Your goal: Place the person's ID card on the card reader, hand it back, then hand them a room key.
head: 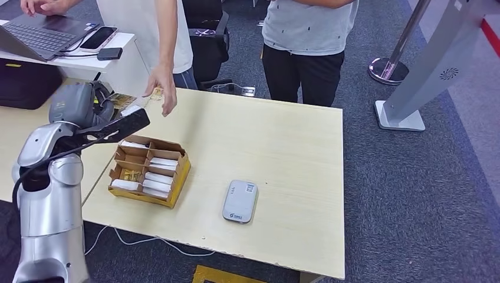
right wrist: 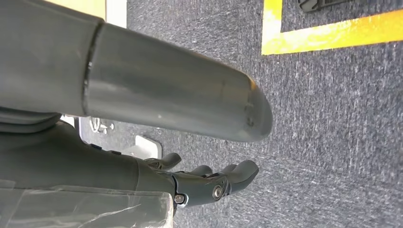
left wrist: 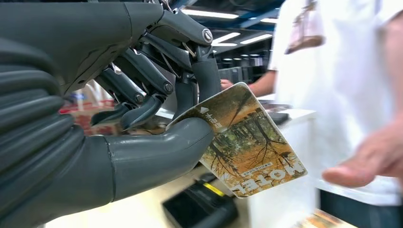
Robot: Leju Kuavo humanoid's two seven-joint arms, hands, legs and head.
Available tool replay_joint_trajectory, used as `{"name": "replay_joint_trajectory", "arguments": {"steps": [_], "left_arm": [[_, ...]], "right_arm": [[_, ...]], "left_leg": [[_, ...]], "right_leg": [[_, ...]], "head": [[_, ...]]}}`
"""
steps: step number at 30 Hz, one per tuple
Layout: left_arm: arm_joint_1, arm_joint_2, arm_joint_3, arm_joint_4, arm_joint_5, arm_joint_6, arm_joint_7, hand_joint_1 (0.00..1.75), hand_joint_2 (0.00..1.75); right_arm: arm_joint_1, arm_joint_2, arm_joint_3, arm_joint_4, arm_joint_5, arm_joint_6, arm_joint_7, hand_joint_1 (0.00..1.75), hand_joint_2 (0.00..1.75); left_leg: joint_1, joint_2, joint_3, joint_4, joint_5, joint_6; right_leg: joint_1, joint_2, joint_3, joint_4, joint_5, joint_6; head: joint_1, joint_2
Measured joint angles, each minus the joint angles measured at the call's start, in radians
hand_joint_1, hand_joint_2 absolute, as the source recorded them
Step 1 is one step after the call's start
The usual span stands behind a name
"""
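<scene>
Op: I'm reading this as the last step, the key handover. My left hand [left wrist: 157, 109] is pinching a motel room key card [left wrist: 247, 142] between thumb and fingers, raised over the table's [head: 283, 141] far left corner.

Obs: And the guest?

Op: The person's hand [head: 162, 88] is reaching in, near the card but not touching it. I judge I'm needing to reach further toward their hand, then loosen once they grip.

Obs: Right hand?

Op: My right hand [right wrist: 209, 183] is hanging over the carpet, fingers loosely apart, carrying nothing.

Obs: Containers?

Op: The cardboard tray [head: 177, 177] near the left edge is showing white cards stacked in its compartments, one with yellowish ones. The card reader [head: 240, 201] is lying bare toward the near edge.
</scene>
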State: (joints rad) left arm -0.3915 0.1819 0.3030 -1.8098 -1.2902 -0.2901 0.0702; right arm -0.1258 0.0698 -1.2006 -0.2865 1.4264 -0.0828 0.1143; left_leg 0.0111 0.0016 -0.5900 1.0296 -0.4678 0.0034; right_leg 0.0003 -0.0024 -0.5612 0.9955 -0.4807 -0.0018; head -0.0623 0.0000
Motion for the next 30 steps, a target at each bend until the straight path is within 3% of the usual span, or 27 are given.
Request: {"name": "replay_joint_trajectory", "arguments": {"steps": [6, 13, 29, 30], "left_arm": [[-0.089, -0.012, 0.024, 0.131, -0.116, 0.035, -0.002, 1.75, 1.75], [-0.2, -0.066, 0.023, 0.259, -0.183, 0.039, -0.01, 1.75, 1.75], [-0.29, -0.175, 0.013, 0.389, -0.178, 0.056, -0.044, 1.75, 1.75], [-0.292, -0.179, 0.012, 0.392, -0.178, 0.057, -0.045, 1.31, 1.75]], "right_arm": [[-0.018, 0.008, 0.008, 0.005, 0.03, 0.004, 0.013, 0.0, 0.0], [-0.036, 0.011, 0.019, 0.012, 0.048, 0.007, 0.023, 0.0, 0.0], [-0.045, 0.014, 0.023, 0.019, 0.06, 0.009, 0.017, 0.0, 0.0], [-0.045, 0.014, 0.023, 0.02, 0.06, 0.009, 0.017, 0.0, 0.0]], "left_leg": [[0.0, 0.0, 0.0, 0.0, 0.0, 0.0], [0.0, 0.0, 0.0, 0.001, 0.001, 0.0], [0.0, 0.0, -0.001, 0.001, 0.0, 0.0], [0.0, 0.0, -0.001, 0.001, 0.0, 0.0]], "right_leg": [[0.0, 0.0, 0.0, 0.0, 0.0, 0.0], [0.0, 0.0, 0.0, 0.0, 0.001, 0.0], [0.0, 0.0, -0.001, 0.0, 0.001, 0.0], [0.0, 0.0, -0.001, 0.0, 0.001, 0.0]], "head": [[0.0, 0.0], [0.0, 0.0], [0.0, 0.0], [0.0, 0.0]]}}
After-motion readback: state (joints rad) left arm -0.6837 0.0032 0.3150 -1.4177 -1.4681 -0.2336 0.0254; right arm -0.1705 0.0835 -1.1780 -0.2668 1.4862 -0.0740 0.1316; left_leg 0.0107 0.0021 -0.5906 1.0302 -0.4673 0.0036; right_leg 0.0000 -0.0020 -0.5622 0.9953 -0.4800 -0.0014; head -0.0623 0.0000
